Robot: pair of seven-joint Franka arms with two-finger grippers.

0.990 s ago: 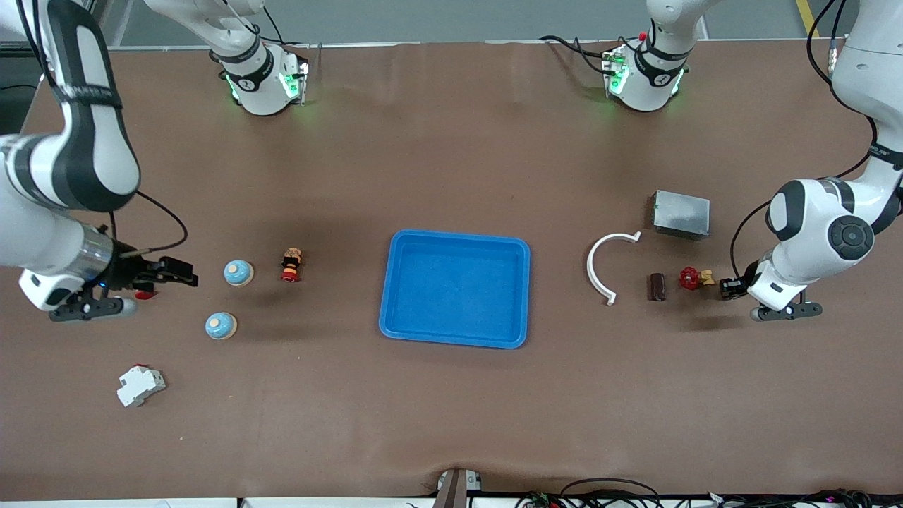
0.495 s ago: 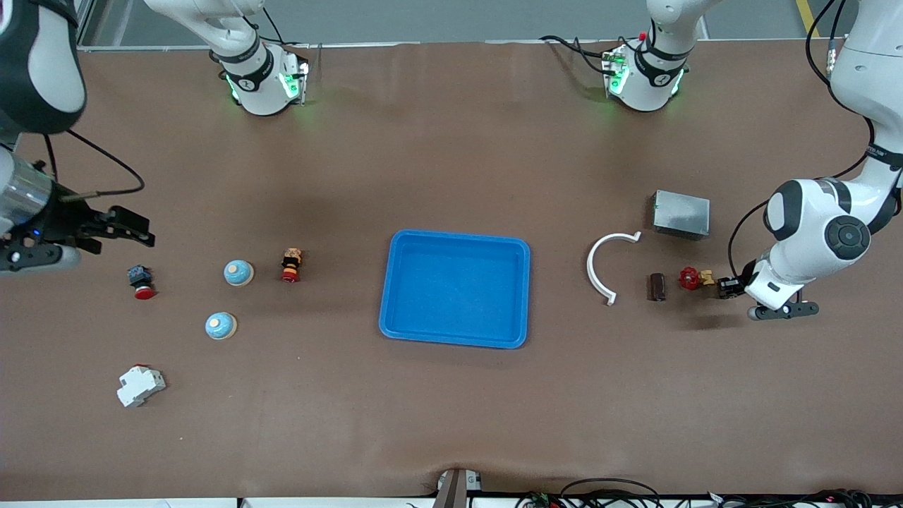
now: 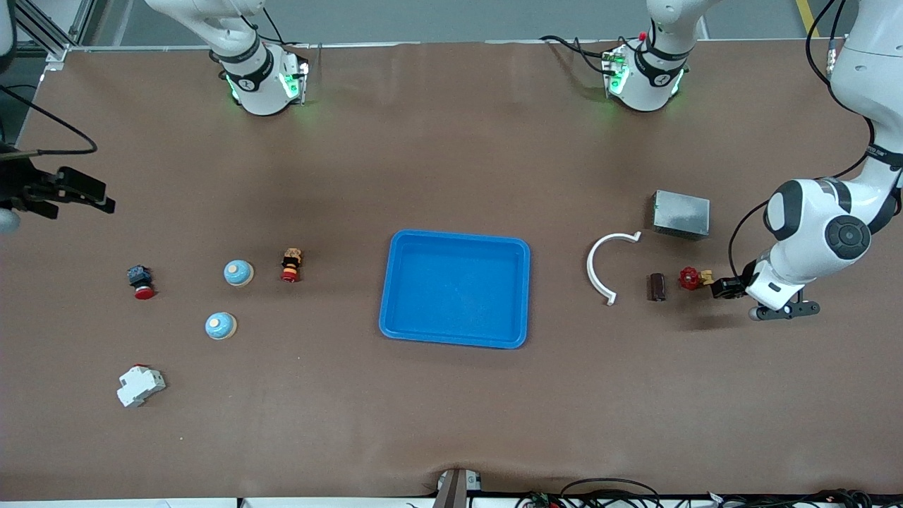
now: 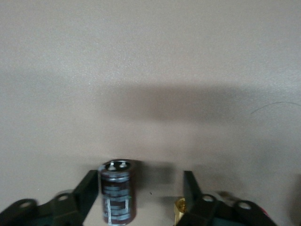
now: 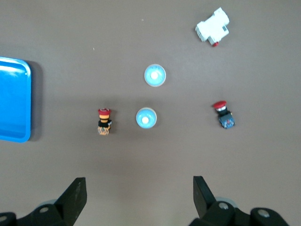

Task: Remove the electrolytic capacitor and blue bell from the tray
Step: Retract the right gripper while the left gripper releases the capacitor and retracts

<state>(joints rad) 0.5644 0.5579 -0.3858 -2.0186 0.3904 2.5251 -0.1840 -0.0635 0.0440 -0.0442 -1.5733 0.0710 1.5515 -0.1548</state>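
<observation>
Landmark: blue tray (image 3: 455,243), table centre.

Capacitor (image 3: 657,287): on its side on table, toward left arm's end from tray, between white curved piece (image 3: 602,268) and red valve (image 3: 689,278).

Left gripper (image 3: 719,288): low, just beside valve, on side away from tray; fingers (image 4: 84,190) spread wide, empty, capacitor at one fingertip in left wrist view.

Two bells (image 3: 238,272) (image 3: 221,325): on table toward right arm's end from tray, near each other.

Right gripper (image 3: 95,200): raised, at table's edge, well apart from tray; fingers (image 5: 76,194) wide, empty.
</observation>
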